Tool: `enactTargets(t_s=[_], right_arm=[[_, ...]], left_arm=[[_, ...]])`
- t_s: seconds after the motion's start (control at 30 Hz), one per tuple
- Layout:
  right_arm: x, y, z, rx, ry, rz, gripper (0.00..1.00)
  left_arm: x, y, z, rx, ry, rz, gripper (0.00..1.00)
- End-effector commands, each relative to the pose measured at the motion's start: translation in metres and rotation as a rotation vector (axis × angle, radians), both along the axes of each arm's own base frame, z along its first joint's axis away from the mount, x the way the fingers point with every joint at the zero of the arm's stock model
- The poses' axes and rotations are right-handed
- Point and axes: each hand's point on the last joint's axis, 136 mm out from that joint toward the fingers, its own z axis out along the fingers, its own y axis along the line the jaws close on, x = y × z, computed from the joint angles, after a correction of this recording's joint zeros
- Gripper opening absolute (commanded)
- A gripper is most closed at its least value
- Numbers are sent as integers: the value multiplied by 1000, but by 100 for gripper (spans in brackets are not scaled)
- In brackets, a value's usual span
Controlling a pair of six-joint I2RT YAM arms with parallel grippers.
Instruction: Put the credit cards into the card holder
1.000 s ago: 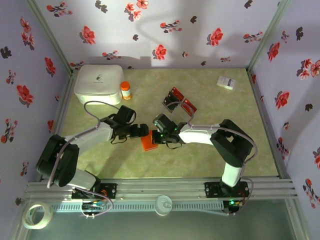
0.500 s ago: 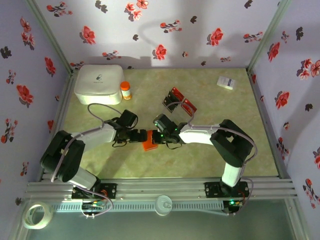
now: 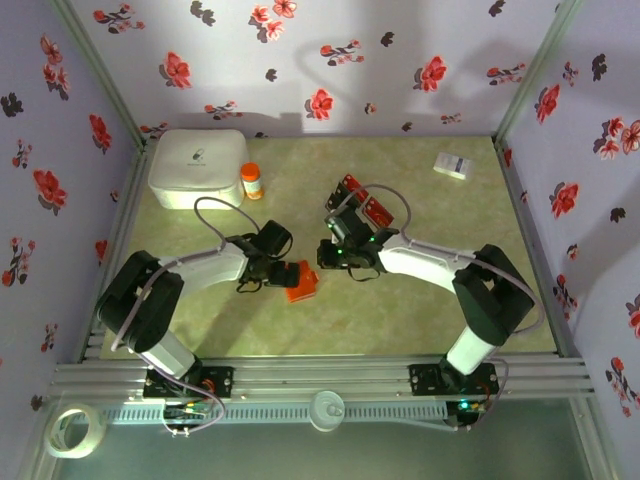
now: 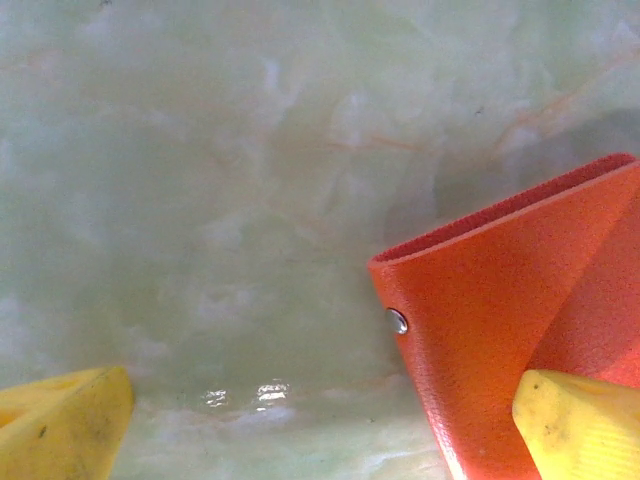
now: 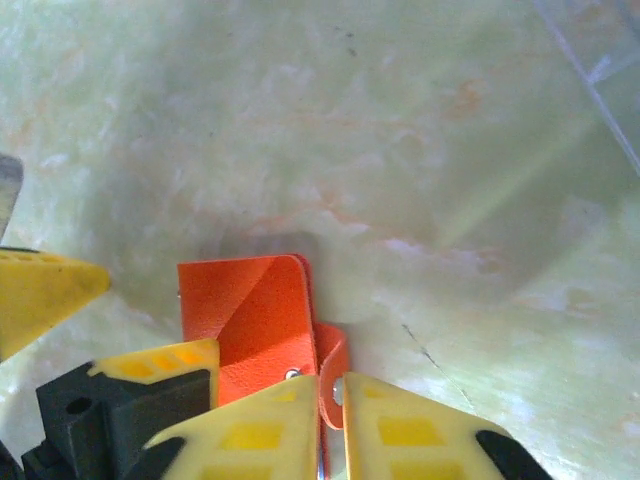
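Asking: Where are we finding the card holder, and how are the grippers standing?

Answering: We are finding it folded, orange side up, near the middle of the table, between the two grippers. The left gripper is standing spread wide: one yellow finger is over the holder's cover and the other is well off to the left above bare table. The right gripper is showing its fingers nearly pressed together, with the holder's snap tab at the narrow gap. They are not pinching it.

Asking: And the credit cards?

Answering: They are lying in a small red and black cluster just on the far side of the right gripper. We are not seeing any in the holder.

Asking: What are we judging the step to be?

Answering: Opening the holder, we are thinking. It is calling for the left fingers to be closing slowly on one cover and pinning it while the right is drawing the tab away. The thin leather is likely to be sliding on that smooth surface, so we are favouring a gentle, level pull.
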Motion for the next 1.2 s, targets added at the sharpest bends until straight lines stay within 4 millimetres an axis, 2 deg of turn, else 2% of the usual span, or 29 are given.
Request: enactTargets(t_s=[0.0,0.13,0.3,0.43,0.73,0.97,1.17], right_arm=[[-7,0,-9,-53,43,62,25],[-7,8,-14,-50,67,89,31],[-9,19,-20,-66,83,125,31],[-8,19,-28,-96,90,135,29],[-14,13,-43,-133,119,139,20],[-14,12,-45,-131,118,133,0],[-17,26,-35,-33,132,135,0]], left_arm=[[-20,27,-27,153,75,-24,100],[-21,28,-28,156,78,-26,100],[-21,28,-28,158,77,-29,100],[-22,29,-29,158,78,-27,100],[-23,29,-30,154,76,-27,100],[-23,29,-30,153,74,-27,100],[-23,29,-30,151,72,-26,100]])
